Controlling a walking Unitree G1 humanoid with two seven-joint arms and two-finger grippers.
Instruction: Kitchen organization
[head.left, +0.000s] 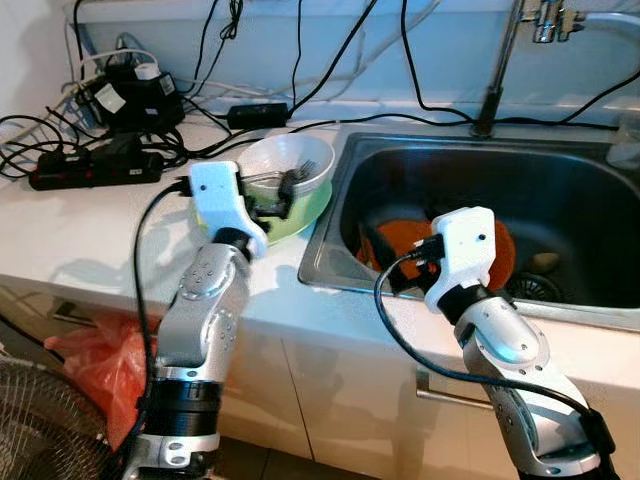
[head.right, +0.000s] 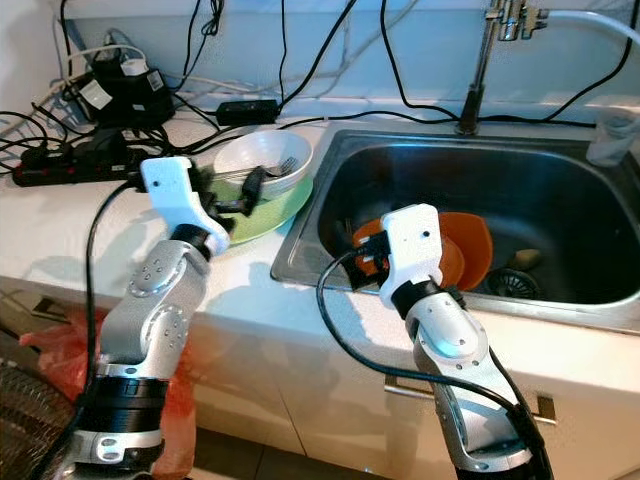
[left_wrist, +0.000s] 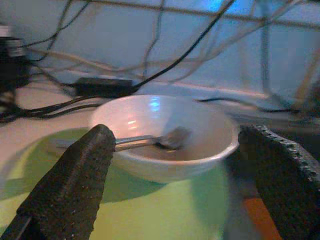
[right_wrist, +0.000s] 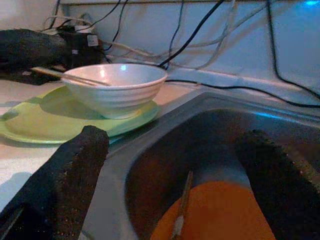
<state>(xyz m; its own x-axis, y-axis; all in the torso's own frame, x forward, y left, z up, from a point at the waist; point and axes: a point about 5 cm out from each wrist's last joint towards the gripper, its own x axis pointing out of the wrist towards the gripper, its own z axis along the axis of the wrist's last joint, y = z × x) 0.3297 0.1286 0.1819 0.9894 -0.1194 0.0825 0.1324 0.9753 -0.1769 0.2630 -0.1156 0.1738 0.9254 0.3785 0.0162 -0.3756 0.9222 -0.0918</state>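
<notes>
1. My left gripper is spread wide, fingers either side of the white bowl at 12 o'clock.
2. The bowl holds a fork and sits on a green plate on the counter.
3. I'd close low on the rim, level, so the fork stays in.
4. My right gripper gapes over the orange plate in the sink.
</notes>
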